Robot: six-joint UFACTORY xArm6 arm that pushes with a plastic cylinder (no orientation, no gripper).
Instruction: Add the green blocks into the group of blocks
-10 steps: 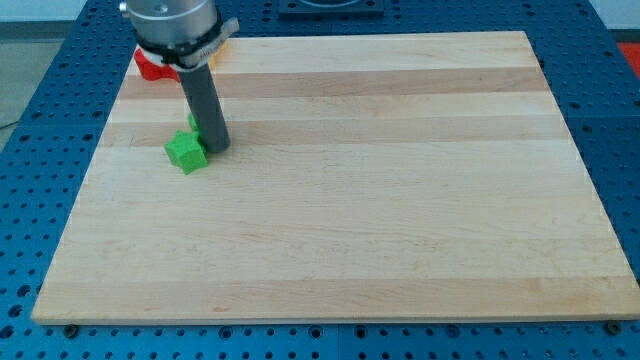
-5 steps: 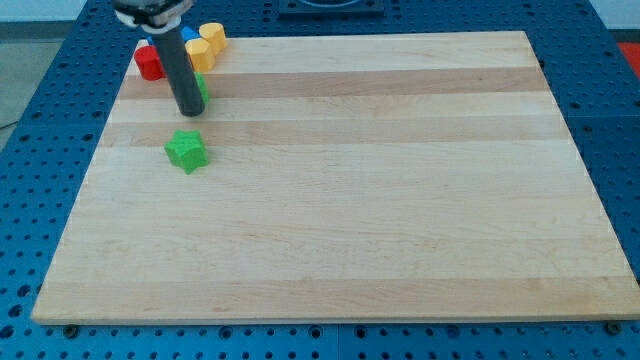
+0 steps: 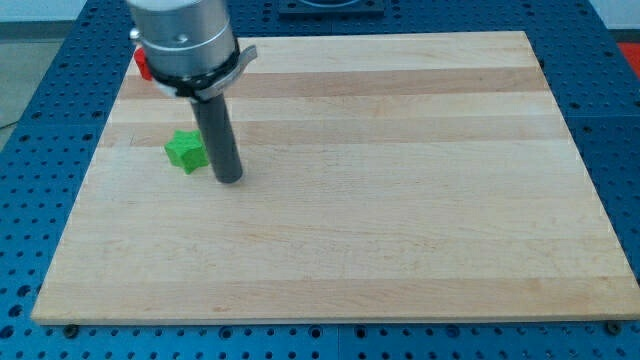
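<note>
A green star-shaped block (image 3: 185, 151) lies on the wooden board (image 3: 400, 200) at the view's left. My tip (image 3: 230, 180) rests on the board just right of it and a little toward the view's bottom, close to it but apart. A red block (image 3: 144, 66) shows partly at the view's top left, behind the arm's body. The other blocks of the group and the second green block are hidden by the arm.
The board sits on a blue perforated table (image 3: 40, 150). The arm's grey body (image 3: 182, 40) covers the board's top-left corner.
My tip moved from the top-left group down and right to beside the green star. The arm now hides the yellow, blue and second green blocks. The star has not moved.
</note>
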